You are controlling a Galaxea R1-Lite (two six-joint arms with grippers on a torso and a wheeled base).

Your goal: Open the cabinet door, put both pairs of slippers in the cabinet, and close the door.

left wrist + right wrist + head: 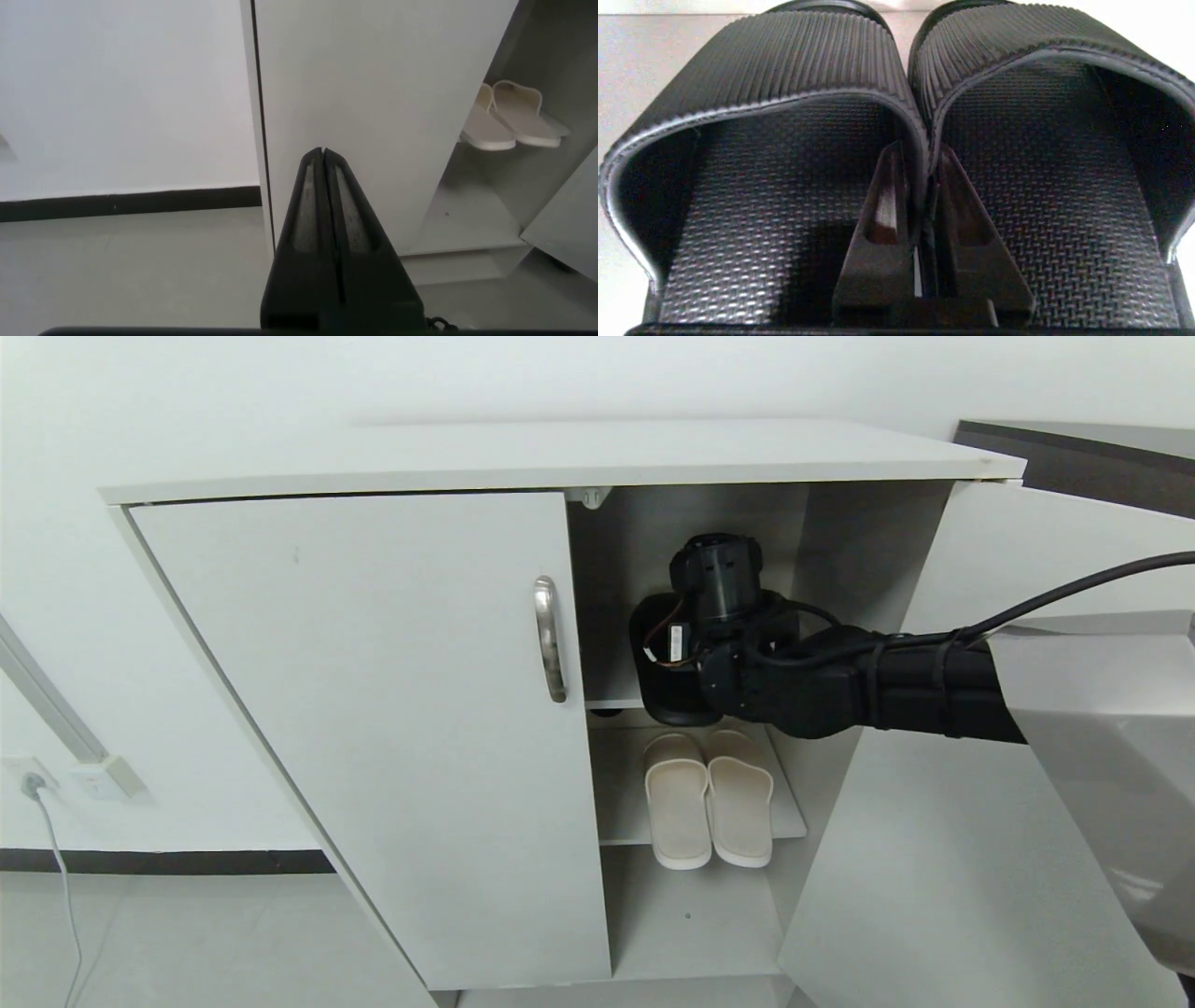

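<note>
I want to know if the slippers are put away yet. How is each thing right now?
Left cabinet door: shut.
Right cabinet door: swung open.
Cream slippers: side by side on the lower shelf inside.
Black slippers: inside at the upper shelf, pinched together by their straps.
Right gripper: shut on the black slippers.
Left gripper: shut, empty, outside the cabinet.

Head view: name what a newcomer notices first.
The right end effector is inside the open cabinet, shut on the black slippers at the upper shelf. One shelf below, the beige slippers lie side by side.
</note>
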